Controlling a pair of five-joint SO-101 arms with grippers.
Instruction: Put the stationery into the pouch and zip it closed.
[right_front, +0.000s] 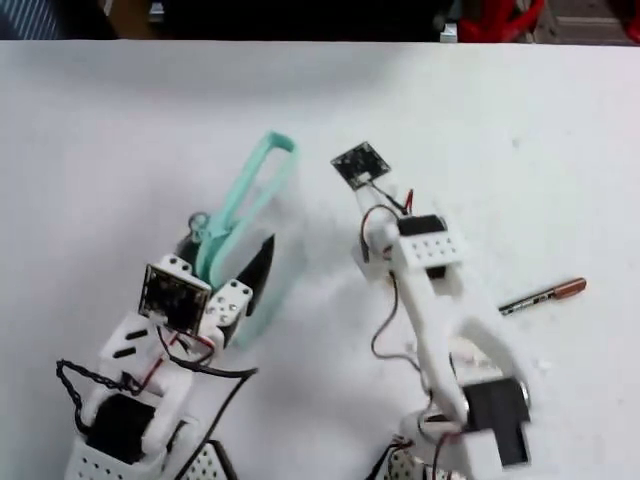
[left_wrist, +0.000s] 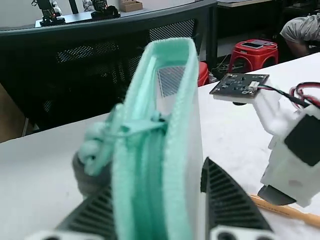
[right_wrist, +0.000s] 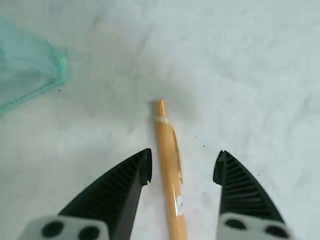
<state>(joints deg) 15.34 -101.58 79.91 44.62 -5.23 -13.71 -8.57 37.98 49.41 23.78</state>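
While the left gripper (left_wrist: 157, 182) clamps the green pouch (left_wrist: 167, 90) on edge, left of centre in the high view | right gripper (right_wrist: 183, 155) wide open, straddling an orange pen (right_wrist: 167, 145) on the table (right_wrist: 250, 60) | brown pen (right_front: 545, 295) at middle right.

The left gripper (left_wrist: 157, 185) clamps the mint-green zippered fabric pouch (right_front: 250, 200) — right of it, a slim orange pen (right_wrist: 167, 150) between the right gripper's (right_wrist: 182, 165) parted jaws, a brown-capped pen (right_front: 545, 296) farther right.
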